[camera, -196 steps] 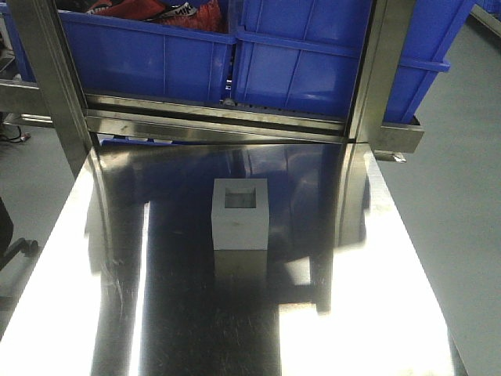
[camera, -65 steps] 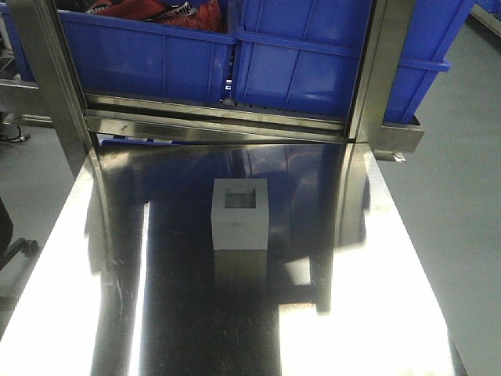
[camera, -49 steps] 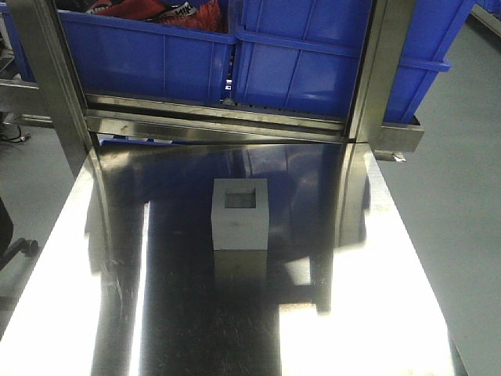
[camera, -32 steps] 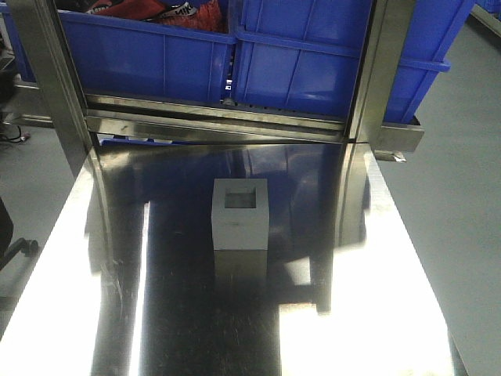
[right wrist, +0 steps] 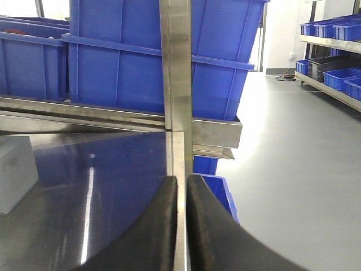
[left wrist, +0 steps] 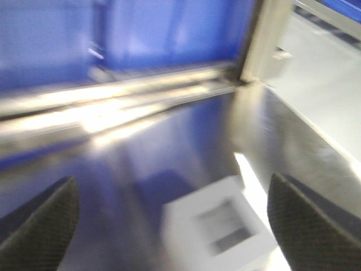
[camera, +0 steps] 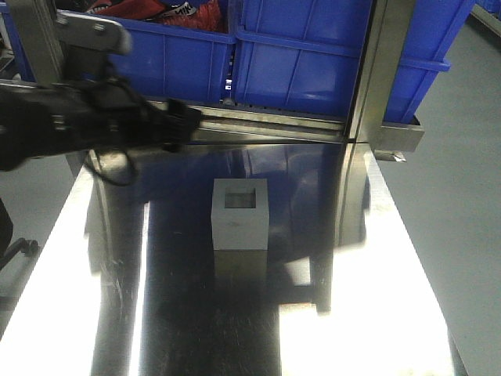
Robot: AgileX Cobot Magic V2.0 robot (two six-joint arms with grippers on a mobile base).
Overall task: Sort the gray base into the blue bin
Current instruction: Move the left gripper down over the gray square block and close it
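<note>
gray base [left wrist: 217,237] blurred, left hand [left wrist: 172,189] edge-cropped

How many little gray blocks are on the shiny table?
1. The gray base stands in the middle of the steel table, recess up. The left arm may hide more.

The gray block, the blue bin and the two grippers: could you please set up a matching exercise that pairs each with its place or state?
Things
1. gray block
2. left gripper
3. right gripper
4. blue bin

Places or states
a. fingers spread wide apart
b. fingers closed together, holding nothing
c. upright on the steel table, recess on top
d. on the rack behind the table

Pairs: 1-c, 2-a, 3-b, 4-d
</note>
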